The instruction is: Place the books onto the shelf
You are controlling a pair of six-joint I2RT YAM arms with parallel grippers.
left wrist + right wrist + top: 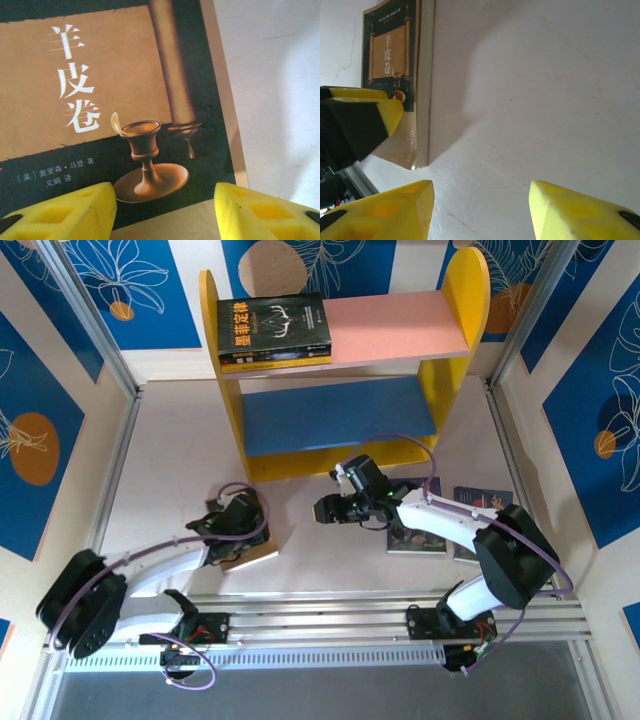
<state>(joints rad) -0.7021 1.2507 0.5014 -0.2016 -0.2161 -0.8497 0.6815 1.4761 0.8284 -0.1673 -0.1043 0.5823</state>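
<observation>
Left gripper jaws parted over brown book, not gripping. Right gripper parted, empty, above table.

a flat white bench lies under everything. blue wall panels with white leaf outlines and orange discs stand at the left, far and right sides, with slanting silver metal posts in the far corners. a ribbed silver metal rail runs along the near edge.
</observation>
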